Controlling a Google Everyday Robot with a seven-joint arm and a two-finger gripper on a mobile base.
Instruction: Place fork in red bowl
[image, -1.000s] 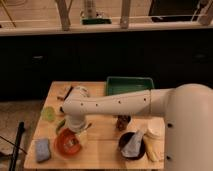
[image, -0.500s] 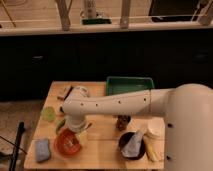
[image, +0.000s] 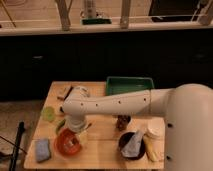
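The red bowl (image: 66, 142) is a round shallow orange-red bowl at the front left of the wooden table (image: 102, 155). My gripper (image: 75, 137) hangs from the white arm (image: 115, 104) right over the bowl's right half, low above it. A thin pale thing inside the bowl under the gripper may be the fork (image: 70, 145); I cannot make it out clearly.
A small light-green dish (image: 48, 113) lies left of the arm. A grey-blue sponge (image: 42, 149) lies left of the bowl. A green tray (image: 127, 85) stands at the back. A dark bowl (image: 132, 145) with a cloth, a white cup (image: 154, 128) and a brown object (image: 122, 121) are at the right.
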